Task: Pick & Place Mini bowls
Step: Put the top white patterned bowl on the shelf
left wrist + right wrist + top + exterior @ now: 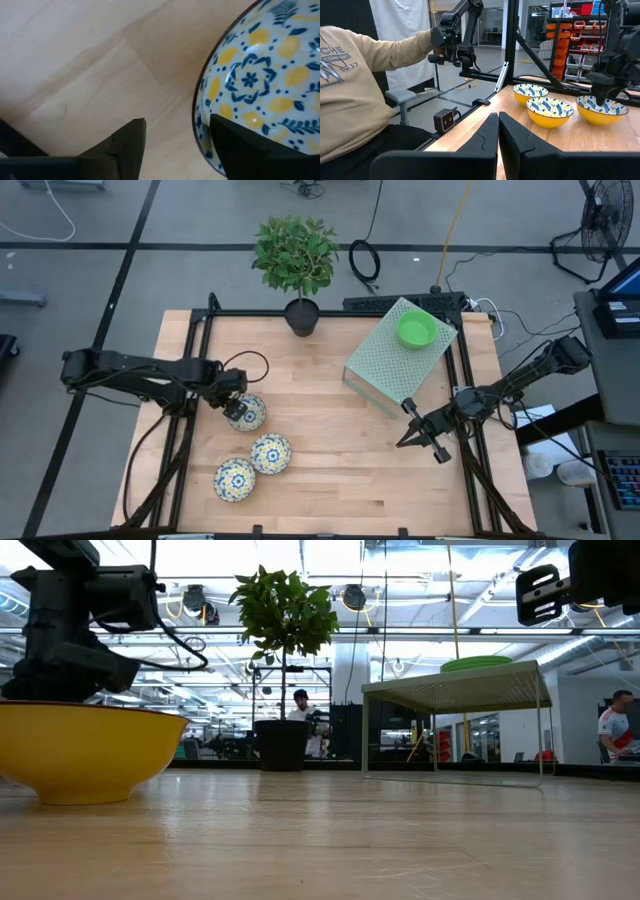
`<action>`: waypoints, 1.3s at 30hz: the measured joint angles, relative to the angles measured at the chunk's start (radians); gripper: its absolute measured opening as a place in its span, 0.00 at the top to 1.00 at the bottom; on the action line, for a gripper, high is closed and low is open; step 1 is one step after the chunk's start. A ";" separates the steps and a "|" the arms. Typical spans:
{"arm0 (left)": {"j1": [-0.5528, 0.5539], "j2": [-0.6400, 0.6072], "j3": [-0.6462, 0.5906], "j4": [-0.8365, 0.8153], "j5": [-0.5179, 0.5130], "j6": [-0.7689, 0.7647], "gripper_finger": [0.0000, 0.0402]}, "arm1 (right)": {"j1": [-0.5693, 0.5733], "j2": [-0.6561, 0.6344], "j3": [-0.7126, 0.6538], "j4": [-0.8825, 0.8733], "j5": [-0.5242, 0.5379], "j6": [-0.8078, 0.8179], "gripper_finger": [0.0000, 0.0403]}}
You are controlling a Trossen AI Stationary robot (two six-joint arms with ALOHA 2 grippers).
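Three patterned mini bowls are seen on the table's left half: one point(247, 412) under the left gripper point(236, 408), whose fingers are spread across its rim, one inside and one outside, nothing yet lifted; two more point(271, 453) point(235, 479) lie nearer the front edge. A green bowl point(416, 331) is already set on the green rack point(385, 370). The right gripper point(418, 430) is held nearly closed and empty beside the rack. Most placing is judged undone.

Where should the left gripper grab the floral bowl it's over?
By the rim: the left gripper is open over the floral bowl, one finger outside the wall and one inside. The bowl sits upright and its thin rim faces up, so come straight down and pinch it.
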 joint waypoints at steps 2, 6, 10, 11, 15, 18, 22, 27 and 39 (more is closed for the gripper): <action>0.001 0.006 0.000 0.000 -0.003 0.000 0.50 | 0.000 0.000 0.000 0.000 0.000 0.000 1.00; 0.001 0.006 0.000 0.014 -0.011 -0.023 0.64 | 0.000 0.000 0.000 0.000 0.000 0.000 1.00; 0.001 0.006 -0.001 0.065 -0.038 -0.046 0.77 | 0.000 0.000 0.000 0.000 0.000 0.000 1.00; 0.001 0.006 -0.001 0.077 -0.043 -0.047 0.80 | 0.000 0.000 0.000 0.000 0.000 0.000 1.00; 0.001 0.006 -0.001 0.113 -0.060 -0.005 0.88 | 0.000 0.000 0.000 0.000 0.000 0.000 1.00; 0.001 0.004 0.001 0.119 -0.055 0.010 0.93 | 0.000 0.000 0.000 0.000 0.000 0.000 1.00; 0.000 0.002 0.003 0.127 -0.052 0.035 0.97 | 0.000 0.000 0.000 0.000 0.000 0.000 1.00; -0.001 -0.008 0.002 0.202 -0.153 0.158 0.96 | 0.000 0.000 0.000 0.000 0.003 0.000 1.00; -0.083 -0.069 0.075 0.574 -0.528 0.639 0.97 | 0.000 0.000 0.000 -0.008 0.008 -0.006 1.00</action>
